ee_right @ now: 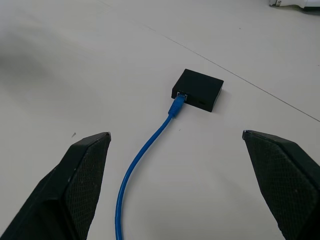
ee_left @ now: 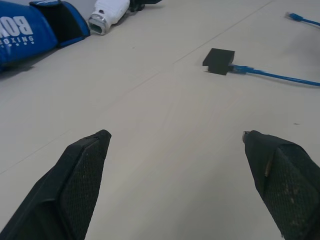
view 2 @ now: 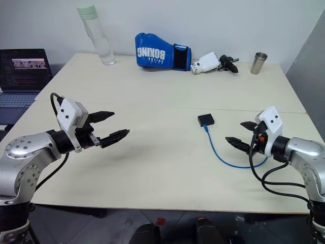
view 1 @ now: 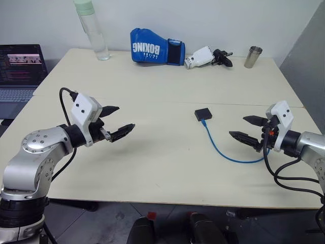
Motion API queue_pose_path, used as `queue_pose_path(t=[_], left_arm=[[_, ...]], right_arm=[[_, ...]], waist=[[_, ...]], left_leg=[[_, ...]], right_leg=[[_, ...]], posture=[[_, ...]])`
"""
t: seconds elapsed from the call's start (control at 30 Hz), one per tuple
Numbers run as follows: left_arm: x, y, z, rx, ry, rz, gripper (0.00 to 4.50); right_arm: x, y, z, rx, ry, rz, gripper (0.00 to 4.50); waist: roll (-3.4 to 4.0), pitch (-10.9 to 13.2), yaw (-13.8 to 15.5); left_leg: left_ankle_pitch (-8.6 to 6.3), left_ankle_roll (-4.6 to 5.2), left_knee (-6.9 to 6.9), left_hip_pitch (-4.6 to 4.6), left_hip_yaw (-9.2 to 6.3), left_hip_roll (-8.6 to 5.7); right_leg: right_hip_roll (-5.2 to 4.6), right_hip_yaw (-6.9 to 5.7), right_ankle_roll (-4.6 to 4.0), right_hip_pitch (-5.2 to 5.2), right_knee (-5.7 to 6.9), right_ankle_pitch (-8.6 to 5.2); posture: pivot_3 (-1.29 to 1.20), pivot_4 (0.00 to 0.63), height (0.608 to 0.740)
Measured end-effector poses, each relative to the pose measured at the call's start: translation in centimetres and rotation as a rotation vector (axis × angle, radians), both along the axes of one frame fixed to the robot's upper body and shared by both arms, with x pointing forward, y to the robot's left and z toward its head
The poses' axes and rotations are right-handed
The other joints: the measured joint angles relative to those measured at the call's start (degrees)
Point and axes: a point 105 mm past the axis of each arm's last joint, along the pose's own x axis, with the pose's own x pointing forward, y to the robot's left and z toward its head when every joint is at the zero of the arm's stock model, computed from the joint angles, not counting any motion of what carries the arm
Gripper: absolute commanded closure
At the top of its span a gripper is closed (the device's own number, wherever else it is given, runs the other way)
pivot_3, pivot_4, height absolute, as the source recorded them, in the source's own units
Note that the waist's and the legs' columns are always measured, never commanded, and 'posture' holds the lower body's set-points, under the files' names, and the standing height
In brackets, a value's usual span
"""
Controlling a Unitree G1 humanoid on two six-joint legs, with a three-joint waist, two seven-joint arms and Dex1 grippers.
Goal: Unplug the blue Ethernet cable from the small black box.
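Nearest the head camera, the 2 arms hover over the front of the table, both with fingers spread wide and nothing between them: the left gripper (view 1: 116, 122) well out to the left, the right gripper (view 1: 249, 128) just beside the cord's outer bend. Ahead of the right gripper and towards the table's middle lies the small flat matte-black square box (view 1: 203, 114), flat on the top. Into its near edge runs the thin bright-blue Ethernet cable (ee_right: 145, 152), still plugged in; it leaves the box towards the robot, then sweeps in 1 loose arc to the right, under that gripper. So the plug's long axis points roughly at the right arm, which is plainly the nearer; the left would have to cross much bare surface.

Everything rests on a pale cream tabletop (view 1: 152, 162) with 1 seam across it. Along the far edge sit a clear plastic bottle (view 1: 94, 30), a blue boxing glove (view 1: 155, 47), a spare white-and-black gripper (view 1: 207, 57) and a metal cup (view 1: 253, 56); an open laptop (view 1: 20, 71) stands off to the left.
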Motion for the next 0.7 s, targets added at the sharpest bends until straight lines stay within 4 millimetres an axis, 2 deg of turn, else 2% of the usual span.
queue_pose_path(t=[0.7], left_arm=[[-0.44,-0.92,0.10,0.009,0.002,-0.043,0.00]], right_arm=[[0.28,0.50,0.12,-0.001,-0.009,0.000,0.02]], waist=[[0.00,0.0,0.0]], left_leg=[[0.00,0.00,0.00,0.00,-0.01,0.00]], right_leg=[[0.00,0.00,0.00,0.00,0.00,0.00]], posture=[[0.00,0.150,0.740]])
